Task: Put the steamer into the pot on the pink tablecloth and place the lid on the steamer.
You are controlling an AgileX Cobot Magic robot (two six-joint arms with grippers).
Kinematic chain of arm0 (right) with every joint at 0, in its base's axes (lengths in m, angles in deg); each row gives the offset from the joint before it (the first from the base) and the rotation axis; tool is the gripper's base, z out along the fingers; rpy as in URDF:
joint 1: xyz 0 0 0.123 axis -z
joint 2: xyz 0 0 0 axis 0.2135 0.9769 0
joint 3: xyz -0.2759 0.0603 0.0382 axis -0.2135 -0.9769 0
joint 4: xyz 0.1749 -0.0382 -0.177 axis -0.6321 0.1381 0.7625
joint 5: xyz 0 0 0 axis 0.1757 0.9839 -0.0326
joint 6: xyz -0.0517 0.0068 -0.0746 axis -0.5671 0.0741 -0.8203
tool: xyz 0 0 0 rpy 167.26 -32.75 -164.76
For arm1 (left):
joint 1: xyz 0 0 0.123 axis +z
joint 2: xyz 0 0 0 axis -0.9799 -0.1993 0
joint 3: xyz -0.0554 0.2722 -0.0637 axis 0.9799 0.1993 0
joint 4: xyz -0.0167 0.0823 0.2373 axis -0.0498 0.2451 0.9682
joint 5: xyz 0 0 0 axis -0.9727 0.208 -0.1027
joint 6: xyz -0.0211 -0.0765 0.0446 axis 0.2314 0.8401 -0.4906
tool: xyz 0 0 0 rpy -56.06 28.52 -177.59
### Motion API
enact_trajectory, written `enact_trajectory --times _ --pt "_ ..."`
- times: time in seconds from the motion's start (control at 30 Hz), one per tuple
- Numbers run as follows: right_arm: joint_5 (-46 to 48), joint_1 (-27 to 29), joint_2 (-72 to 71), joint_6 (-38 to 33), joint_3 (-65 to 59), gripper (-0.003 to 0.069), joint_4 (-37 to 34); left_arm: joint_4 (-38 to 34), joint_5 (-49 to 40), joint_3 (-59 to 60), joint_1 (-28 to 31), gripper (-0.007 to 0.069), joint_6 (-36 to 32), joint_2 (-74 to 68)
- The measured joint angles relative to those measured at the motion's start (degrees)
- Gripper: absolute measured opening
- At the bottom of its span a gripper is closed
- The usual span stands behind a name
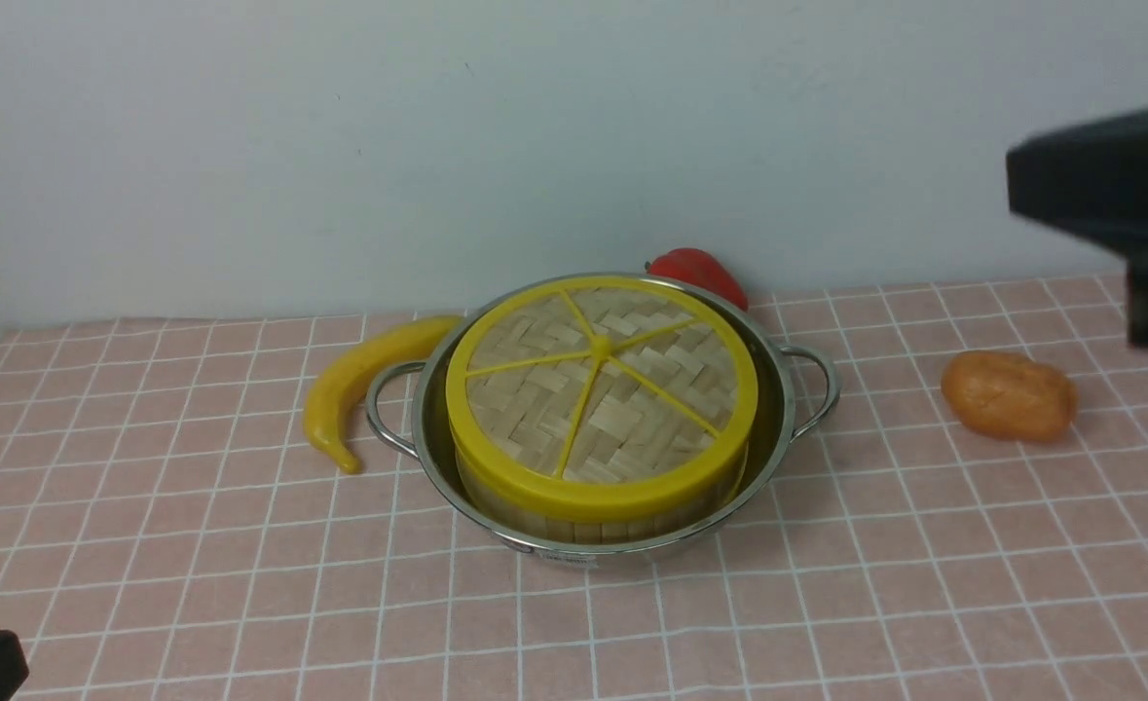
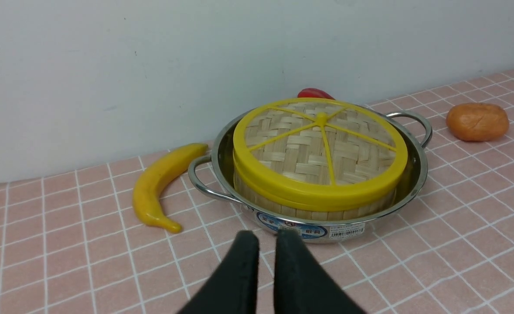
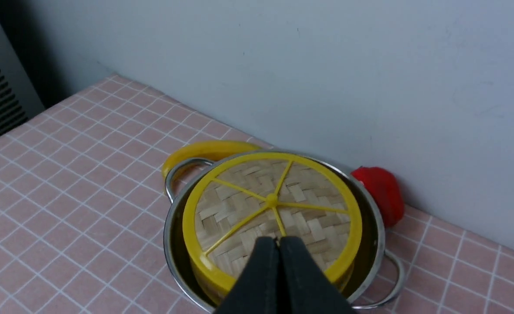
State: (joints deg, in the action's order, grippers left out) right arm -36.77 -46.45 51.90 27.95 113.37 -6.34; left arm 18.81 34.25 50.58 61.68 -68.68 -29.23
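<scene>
Lid (image 1: pixel 612 389) covers the steamer (image 1: pixel 583 526), which sits inside the pot (image 1: pixel 793 419) on the pink tablecloth (image 1: pixel 242 545). Right jaws are clenched on nothing; left jaws stand slightly parted, empty.

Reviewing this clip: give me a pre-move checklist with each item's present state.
1. Steamer inside the pot: ok
2. Lid on the steamer, knob up: ok
3. Pot on the pink tablecloth: ok
4. Left tool free of the pot and lid: ok, a slight gap between its tips and nothing in it
5. Right tool shut and empty: ok
6. Toy buns and dumplings in place under the lid: cannot tell, covered
</scene>
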Motion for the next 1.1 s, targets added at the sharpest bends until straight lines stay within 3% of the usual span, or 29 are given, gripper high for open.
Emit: enact_trajectory --times 0.2,0.53,0.83,0.9,1.1 --pt "-4.38 0.0 -4.57 0.0 -10.95 -0.0001 -4.34 0.0 0.0 0.0 0.0 0.0064 0.0 0.0" --pt "-0.57 1.27 -5.69 -0.15 -13.57 0.0021 4.12 0.0 0.0 0.0 0.0 0.0076 0.0 0.0" --pt "-3.3 17.8 -23.66 -0.26 -24.86 0.0052 7.95 0.05 0.0 0.0 0.0 0.0086 0.0 0.0" --pt "-3.44 23.91 -31.7 -0.26 -30.62 0.0067 8.63 0.05 0.0 0.0 0.0 0.0096 0.0 0.0" --pt "-6.81 30.34 -43.5 -0.21 -41.95 0.0085 8.77 0.05 0.0 0.0 0.0 0.0101 0.0 0.0"
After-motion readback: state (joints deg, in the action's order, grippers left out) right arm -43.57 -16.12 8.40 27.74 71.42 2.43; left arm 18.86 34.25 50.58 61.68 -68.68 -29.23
